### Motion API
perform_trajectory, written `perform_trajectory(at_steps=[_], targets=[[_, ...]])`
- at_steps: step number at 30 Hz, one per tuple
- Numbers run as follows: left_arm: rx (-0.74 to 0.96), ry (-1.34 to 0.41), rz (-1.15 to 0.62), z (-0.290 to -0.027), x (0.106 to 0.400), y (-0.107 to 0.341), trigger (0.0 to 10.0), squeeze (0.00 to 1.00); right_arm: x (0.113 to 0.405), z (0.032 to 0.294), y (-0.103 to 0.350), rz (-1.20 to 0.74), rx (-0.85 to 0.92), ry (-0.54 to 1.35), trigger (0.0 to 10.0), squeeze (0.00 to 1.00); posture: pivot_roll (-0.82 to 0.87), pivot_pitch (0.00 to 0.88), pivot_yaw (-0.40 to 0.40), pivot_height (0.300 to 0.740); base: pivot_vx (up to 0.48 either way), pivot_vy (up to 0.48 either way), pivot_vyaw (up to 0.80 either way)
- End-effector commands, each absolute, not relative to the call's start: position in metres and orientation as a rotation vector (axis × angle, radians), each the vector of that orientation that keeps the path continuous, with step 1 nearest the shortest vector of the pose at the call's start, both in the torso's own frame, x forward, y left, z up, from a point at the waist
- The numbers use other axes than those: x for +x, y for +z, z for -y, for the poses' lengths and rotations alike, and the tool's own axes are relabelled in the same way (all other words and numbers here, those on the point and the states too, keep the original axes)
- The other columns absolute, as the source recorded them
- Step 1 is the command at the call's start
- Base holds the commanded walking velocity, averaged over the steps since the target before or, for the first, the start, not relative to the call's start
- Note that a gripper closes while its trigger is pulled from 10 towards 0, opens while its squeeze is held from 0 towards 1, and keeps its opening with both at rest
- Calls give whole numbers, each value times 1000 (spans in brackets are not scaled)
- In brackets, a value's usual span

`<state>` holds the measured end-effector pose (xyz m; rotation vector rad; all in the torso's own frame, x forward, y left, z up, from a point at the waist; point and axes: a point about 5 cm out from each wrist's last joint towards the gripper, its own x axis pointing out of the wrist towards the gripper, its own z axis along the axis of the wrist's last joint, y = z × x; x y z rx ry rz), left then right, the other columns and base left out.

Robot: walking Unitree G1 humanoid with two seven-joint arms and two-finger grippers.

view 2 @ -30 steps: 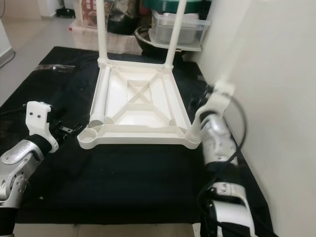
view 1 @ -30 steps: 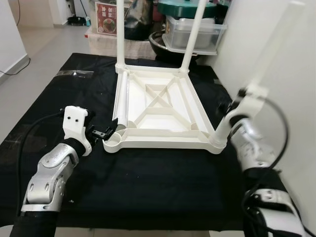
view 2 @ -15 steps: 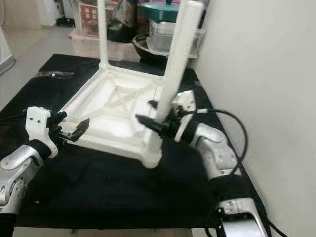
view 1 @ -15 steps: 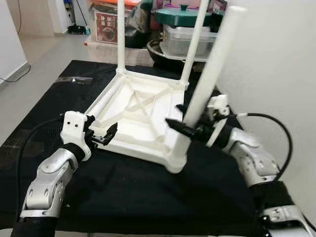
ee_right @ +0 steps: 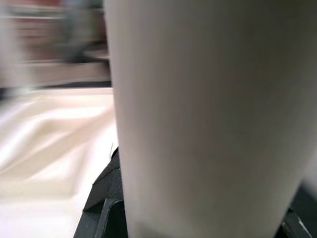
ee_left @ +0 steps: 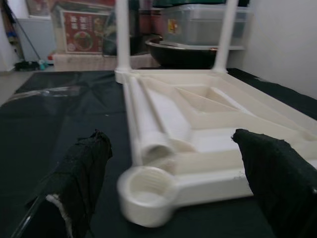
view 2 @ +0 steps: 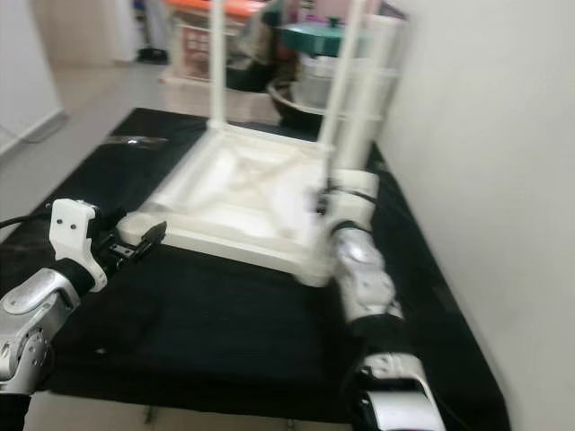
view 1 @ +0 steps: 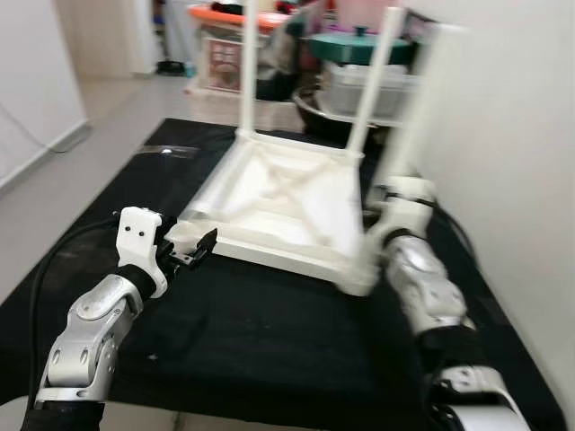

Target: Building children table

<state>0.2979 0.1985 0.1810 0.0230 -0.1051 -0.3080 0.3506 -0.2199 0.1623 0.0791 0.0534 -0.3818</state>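
Black cloth [view 1: 269, 332] covers the bench, with grey floor [view 1: 81, 153] off to the left and a white wall [view 1: 521, 180] close on the right. Behind the bench stand a clear storage box [view 1: 368, 90] with a green lid [view 1: 359, 45], a dark bowl [ee_left: 198, 49] and a red-printed carton [ee_left: 81, 32].

On the cloth lies the white plastic table [view 1: 287, 202], upside down, its ribbed underside facing up. Two legs [view 1: 249, 67] stand upright in the far corners. A third leg [ee_right: 208, 124] rises from the near right corner, beside the wall, blurred in the head views. A loose leg [ee_left: 143, 119] lies inside the tabletop along its left edge, its open end near the near left corner socket [ee_left: 146, 193], which holds no leg.

The left gripper [view 1: 193, 253] sits low over the cloth just beside that socket, jaws spread wide and holding nothing; in the wrist view the fingers [ee_left: 79, 168] flank the socket without touching it.

The right gripper [ee_right: 119, 198] is at the third leg low down, near the table's corner, jaws closed around it, the leg pressed against the black finger.
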Motion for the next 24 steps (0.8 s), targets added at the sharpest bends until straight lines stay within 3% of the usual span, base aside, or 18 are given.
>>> perform_trajectory(at_steps=[1, 2, 3, 8, 9, 15, 16, 17, 20, 23, 24], targets=[[23, -326, 91, -193, 298, 178, 10000, 0, 328, 232, 121, -264, 46, -516, 0, 0, 76, 0, -114, 740, 0, 0, 0], [23, -326, 91, -193, 298, 178, 10000, 0, 328, 232, 121, -264, 46, -516, 0, 0, 76, 0, -114, 740, 0, 0, 0], [23, -331, 88, -193, 298, 177, 10000, 0, 327, 226, 122, -274, 44, -482, 10000, 0, 74, 0, -112, 740, 0, 0, 0], [21, -338, 87, -192, 301, 177, 10000, 0, 330, 208, 133, -197, 133, -383, 10000, 0, 64, 0, -106, 740, 0, 0, 0], [21, -339, 88, -191, 301, 177, 10000, 0, 334, 205, 139, -168, 125, -343, 10000, 1000, 63, 0, -106, 740, 0, 0, 0], [20, -340, 91, -191, 302, 178, 10000, 0, 350, 200, 155, -134, 199, -205, 10000, 1000, 70, 0, -113, 740, 0, 0, 0], [19, -335, 92, -192, 301, 178, 10000, 0, 357, 196, 173, -43, 230, -36, 10000, 0, 69, 0, -112, 740, 0, 0, 0], [17, -332, 91, -193, 301, 177, 10000, 0, 356, 190, 191, 43, 242, 160, 10000, 0, 62, 0, -105, 740, 0, 0, 0], [16, -329, 90, -194, 301, 177, 10000, 0, 354, 186, 202, 100, 239, 293, 10000, 0, 62, 0, -104, 740, 0, 0, 0], [17, -339, 94, -191, 302, 177, 10000, 0, 339, 171, 223, 177, 167, 657, 10000, 0, 71, 0, -114, 740, 0, 0, 0], [17, -339, 94, -191, 302, 177, 10000, 0, 339, 171, 223, 177, 167, 657, 10000, 0, 71, 0, -114, 740, 0, 0, 0]])
